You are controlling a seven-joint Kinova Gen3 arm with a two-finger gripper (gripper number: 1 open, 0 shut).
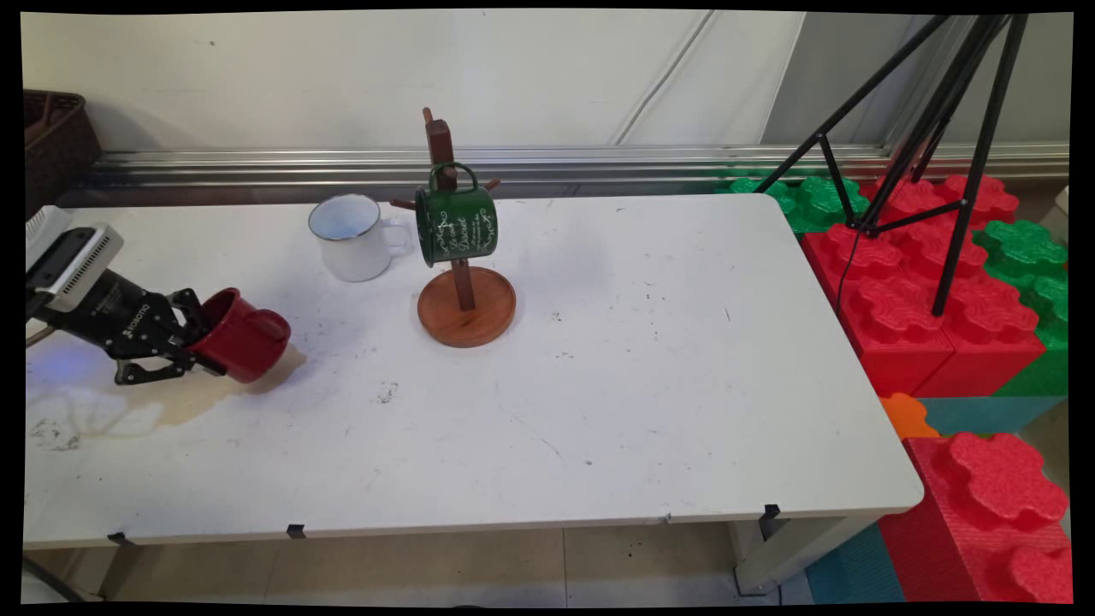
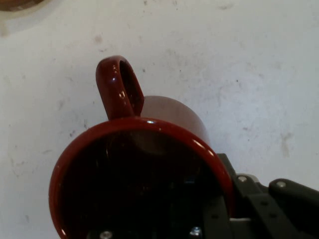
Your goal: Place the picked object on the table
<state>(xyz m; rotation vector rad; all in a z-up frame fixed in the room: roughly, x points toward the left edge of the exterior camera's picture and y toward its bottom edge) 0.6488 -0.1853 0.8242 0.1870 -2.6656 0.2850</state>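
My gripper (image 1: 195, 342) is at the table's left side, shut on the rim of a red mug (image 1: 244, 335). The mug lies tilted on its side, mouth toward the hand, its base just above the table. In the hand view the red mug (image 2: 144, 164) fills the lower half, its handle (image 2: 119, 87) pointing up, one finger inside its dark mouth and the linkage at the lower right. A wooden mug tree (image 1: 462, 291) stands mid-table with a green mug (image 1: 456, 224) hung on a peg. A white enamel mug (image 1: 352, 237) stands upright just left of the tree.
The white table (image 1: 650, 385) stretches bare to the right. Red and green foam blocks (image 1: 924, 291) and a black tripod (image 1: 941, 128) stand off the right edge. A dark basket (image 1: 53, 141) sits at the back left corner.
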